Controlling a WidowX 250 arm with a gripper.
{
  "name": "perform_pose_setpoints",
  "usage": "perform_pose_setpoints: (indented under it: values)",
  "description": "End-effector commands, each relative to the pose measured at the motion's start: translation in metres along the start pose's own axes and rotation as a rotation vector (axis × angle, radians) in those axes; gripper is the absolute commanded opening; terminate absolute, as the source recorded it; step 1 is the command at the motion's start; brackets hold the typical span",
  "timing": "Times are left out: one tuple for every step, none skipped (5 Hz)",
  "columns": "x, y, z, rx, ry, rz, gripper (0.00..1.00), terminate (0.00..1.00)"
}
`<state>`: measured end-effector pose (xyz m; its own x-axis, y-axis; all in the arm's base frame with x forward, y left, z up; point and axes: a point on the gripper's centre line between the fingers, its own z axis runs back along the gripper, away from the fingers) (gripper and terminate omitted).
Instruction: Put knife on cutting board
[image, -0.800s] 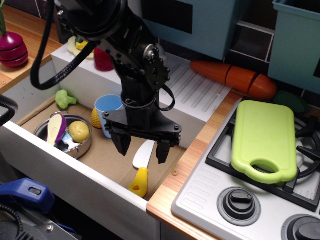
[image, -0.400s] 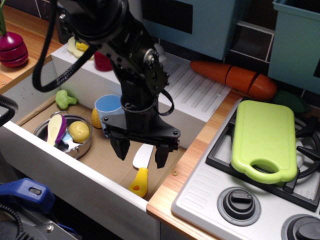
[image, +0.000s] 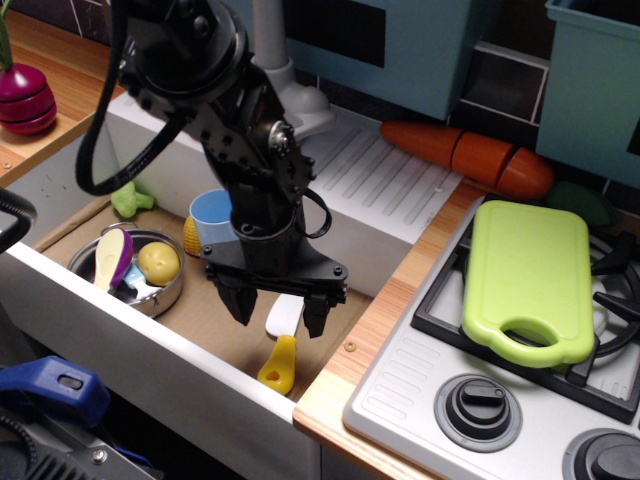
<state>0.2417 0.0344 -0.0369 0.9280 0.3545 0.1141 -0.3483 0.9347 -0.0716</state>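
The knife (image: 280, 350) lies on the brown floor of the sink, white blade pointing up-right and yellow handle toward the front wall. My gripper (image: 279, 312) hangs open directly over the blade, one finger on each side of it, and the blade's far end is hidden behind it. The lime-green cutting board (image: 525, 280) lies on the stove grate at the right, handle slot toward the front, with nothing on it.
A metal bowl (image: 150, 292) with an eggplant slice and a yellow ball sits left in the sink. A blue cup (image: 213, 212) and corn cob (image: 192, 237) stand behind my arm. A carrot (image: 468, 157) lies on the drainboard. Stove knobs (image: 479, 408) are front right.
My gripper has shifted slightly left and lower, toward the knife, still open. The knife and board have not moved.
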Motion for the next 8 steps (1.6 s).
perform_pose_setpoints:
  values:
    - [0.009, 0.002, -0.013, -0.038, -0.051, 0.002, 1.00, 0.00]
    - [0.008, -0.002, -0.023, -0.040, -0.066, 0.002, 1.00, 0.00]
    - [0.008, -0.003, -0.030, -0.007, -0.068, -0.009, 1.00, 0.00]
    - [0.008, -0.007, -0.036, 0.028, -0.064, -0.022, 1.00, 0.00]
    - [0.007, -0.010, -0.046, 0.025, -0.060, -0.021, 1.00, 0.00]
    - [0.007, -0.012, -0.053, 0.023, -0.063, -0.019, 0.00, 0.00]
    - [0.005, -0.016, -0.049, 0.030, -0.072, 0.005, 0.00, 0.00]
    - [0.007, -0.020, -0.034, 0.042, -0.067, 0.020, 0.00, 0.00]
